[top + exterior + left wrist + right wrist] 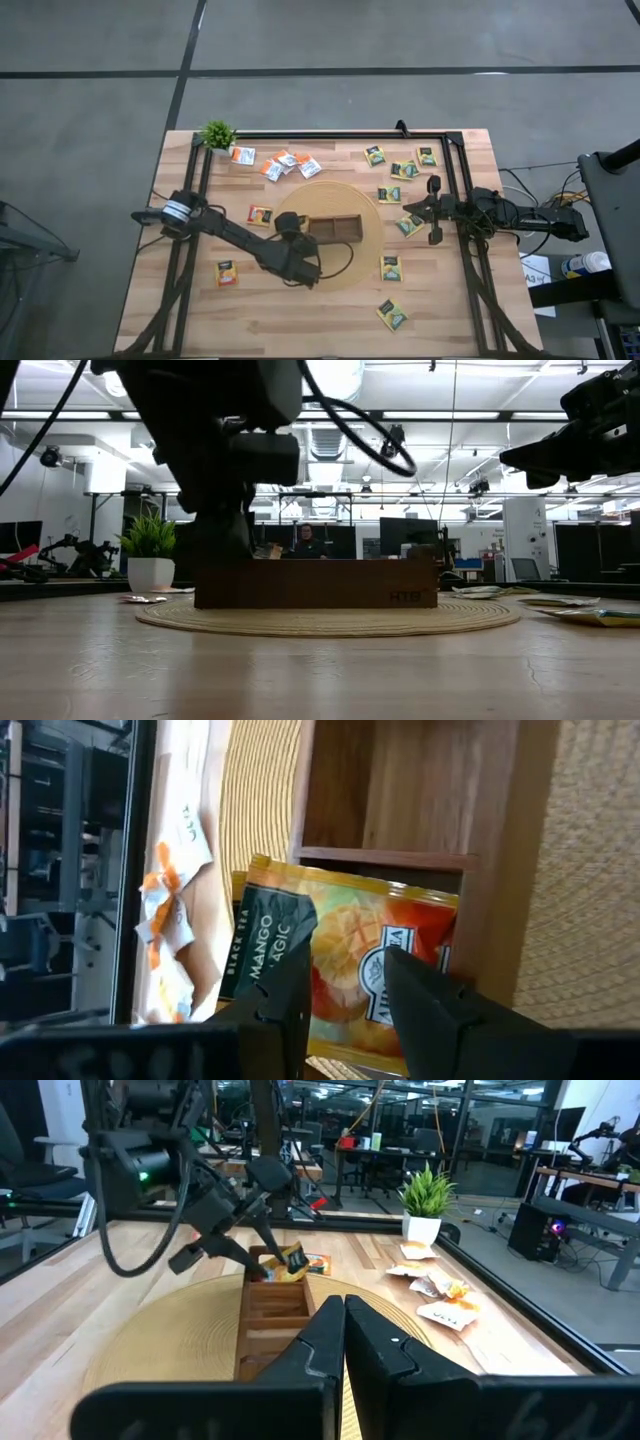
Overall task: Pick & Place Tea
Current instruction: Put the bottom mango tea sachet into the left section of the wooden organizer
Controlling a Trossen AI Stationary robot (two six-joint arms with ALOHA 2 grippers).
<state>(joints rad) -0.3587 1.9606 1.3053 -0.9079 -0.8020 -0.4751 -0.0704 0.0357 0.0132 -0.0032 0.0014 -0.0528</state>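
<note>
From above, the left gripper [300,226] sits at the wooden tray's [335,229] left end. Its wrist view shows fingers [425,1005] parted above a mango tea sachet [345,960] at the end compartment. Right gripper [344,1330] hovers shut, empty.

A long brown wooden tray [334,229] lies on a round woven mat [366,262]; a potted plant [217,135] stands at the desk's [300,330] corner.

Bright, even overhead light w/ soft shadows on the desk [330,320]; low view backlit by ceiling strips, arms silhouetted, foreground blurred; wrist close-up slightly soft.
</note>
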